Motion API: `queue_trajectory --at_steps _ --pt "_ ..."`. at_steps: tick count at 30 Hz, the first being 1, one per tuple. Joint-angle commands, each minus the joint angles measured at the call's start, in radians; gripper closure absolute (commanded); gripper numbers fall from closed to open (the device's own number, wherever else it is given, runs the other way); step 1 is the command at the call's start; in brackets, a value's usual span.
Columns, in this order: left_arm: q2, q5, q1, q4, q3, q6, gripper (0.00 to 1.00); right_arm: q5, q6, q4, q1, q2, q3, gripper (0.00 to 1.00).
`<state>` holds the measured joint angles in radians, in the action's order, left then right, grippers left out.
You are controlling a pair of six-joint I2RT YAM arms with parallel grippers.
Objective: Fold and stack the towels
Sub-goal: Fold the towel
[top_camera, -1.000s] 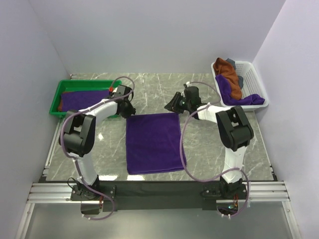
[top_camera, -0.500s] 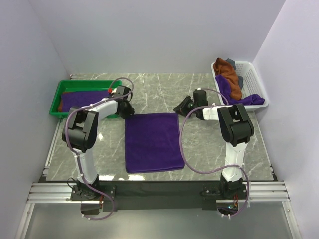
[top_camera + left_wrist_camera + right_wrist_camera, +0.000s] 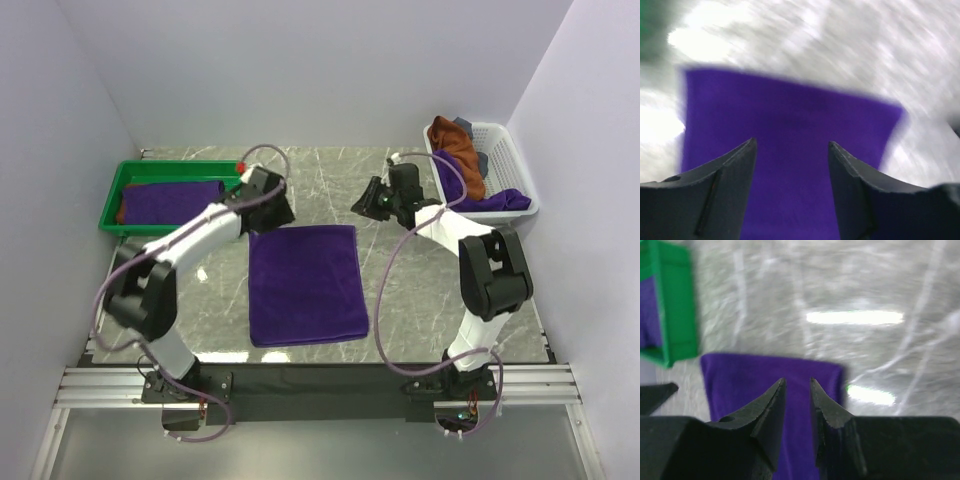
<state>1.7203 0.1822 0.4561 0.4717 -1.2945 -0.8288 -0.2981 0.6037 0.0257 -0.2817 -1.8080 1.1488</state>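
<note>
Marble table (image 3: 420,300), pale walls (image 3: 300,70), purple towel (image 3: 305,285)

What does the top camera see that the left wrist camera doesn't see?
Only the top camera shows the white basket with a rust-brown towel in it. Only the left wrist camera shows, close up, the left gripper with its jaws apart and nothing between them. Both show the purple towel lying flat on the marble table.
</note>
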Motion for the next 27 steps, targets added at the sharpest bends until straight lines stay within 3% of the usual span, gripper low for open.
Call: queue_trajectory --at_steps 1,7,12,18,27 --pt "-0.141 0.033 0.131 0.07 0.093 -0.019 0.37 -0.019 -0.094 -0.052 -0.059 0.075 0.008 0.67" --pt "-0.269 0.002 0.326 0.104 0.329 -0.111 0.45 -0.033 -0.117 -0.035 -0.114 0.085 -0.012 0.67" --pt "-0.284 0.002 0.476 0.102 0.435 -0.176 0.46 -0.012 -0.099 -0.027 -0.123 0.003 0.048 0.67" --pt "-0.272 -0.015 0.55 0.105 0.521 -0.222 0.53 -0.018 -0.056 -0.036 -0.122 -0.135 0.13 0.67" --pt "-0.356 -0.056 0.585 0.131 0.59 -0.228 0.54 0.04 0.033 -0.082 -0.086 -0.241 0.131 0.68"
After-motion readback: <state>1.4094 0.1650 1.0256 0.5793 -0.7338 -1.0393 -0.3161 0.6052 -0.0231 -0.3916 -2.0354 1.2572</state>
